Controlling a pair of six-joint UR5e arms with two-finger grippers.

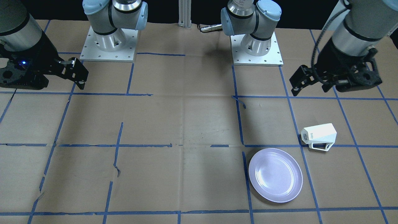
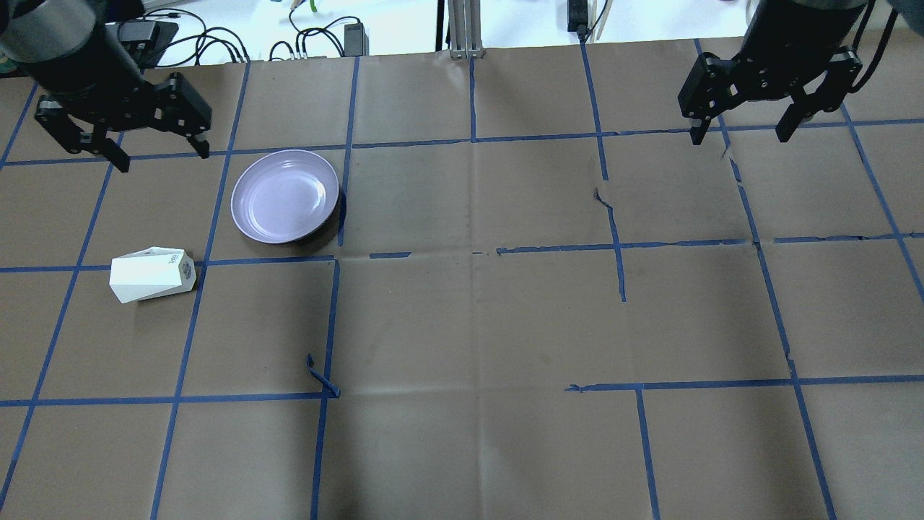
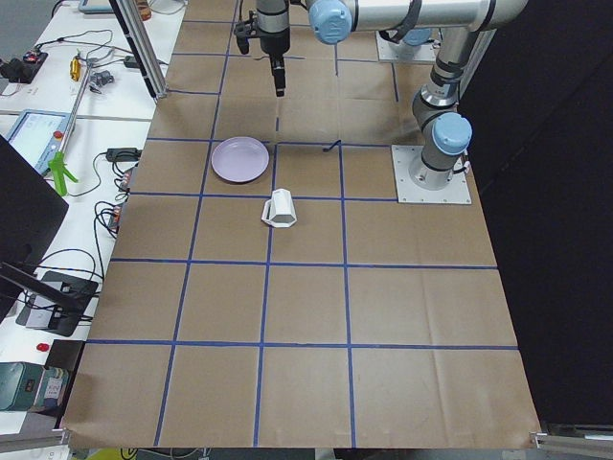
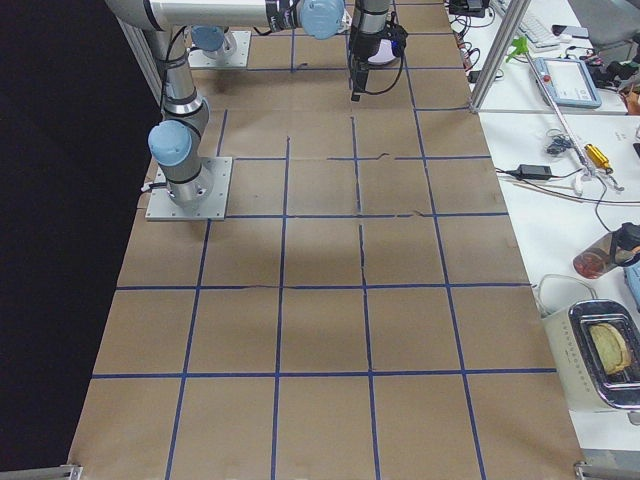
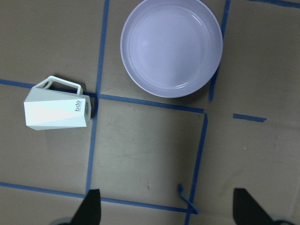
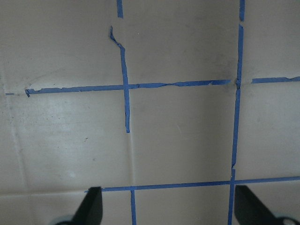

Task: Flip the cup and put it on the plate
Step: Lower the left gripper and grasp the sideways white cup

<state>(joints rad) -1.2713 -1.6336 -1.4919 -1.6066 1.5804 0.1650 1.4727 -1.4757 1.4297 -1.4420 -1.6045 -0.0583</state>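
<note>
My left wrist camera looks straight down, fairly near, I think; the overhead behind me shares its plate [image 2: 285, 195] at ten o'clock, cup [image 2: 148, 276] at nine.

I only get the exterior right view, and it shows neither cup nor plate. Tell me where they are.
Observer: Both sit on the robot's left half of the table. The cup lies on its side, apart from the plate, which is empty.
Operator: Give me the cup's orientation.
Observer: Its mouth faces the robot's left end of the table, and the handle points away from the robot's base.
Operator: Report the left gripper.
Observer: The left gripper is open and holds nothing. It hangs above the table, clear of both the cup and the plate.
</note>
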